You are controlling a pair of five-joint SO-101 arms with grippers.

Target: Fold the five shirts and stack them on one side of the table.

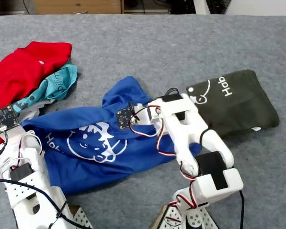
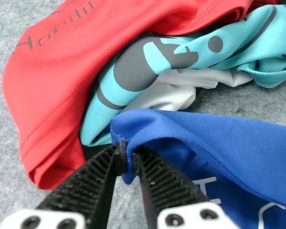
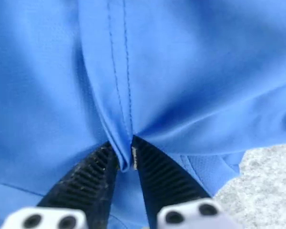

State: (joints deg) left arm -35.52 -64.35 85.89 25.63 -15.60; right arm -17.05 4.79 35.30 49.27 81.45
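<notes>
- The blue shirt point(image 1: 100, 143) lies spread but rumpled on the grey tabletop point(image 1: 157, 47), with its white print facing up.
- The left gripper point(image 2: 127, 155) sits at the corner of the blue shirt nearest the red shirt point(image 1: 24, 71). Its black ridged fingers are pressed together on a fold of the blue hem.
- The right gripper point(image 3: 125, 153) is on the opposite side of the blue shirt, pinching a stitched seam of the blue cloth.
- The red shirt lies crumpled just beyond that same corner of the blue shirt.
- A teal shirt point(image 1: 57, 86) is tucked against the red one and touches the blue shirt's edge.
- A white shirt point(image 2: 171, 90) shows beneath the teal one, close beside the blue shirt.
- A dark shirt point(image 1: 238, 102) lies folded flat beside the blue shirt, on the right arm's side.
</notes>
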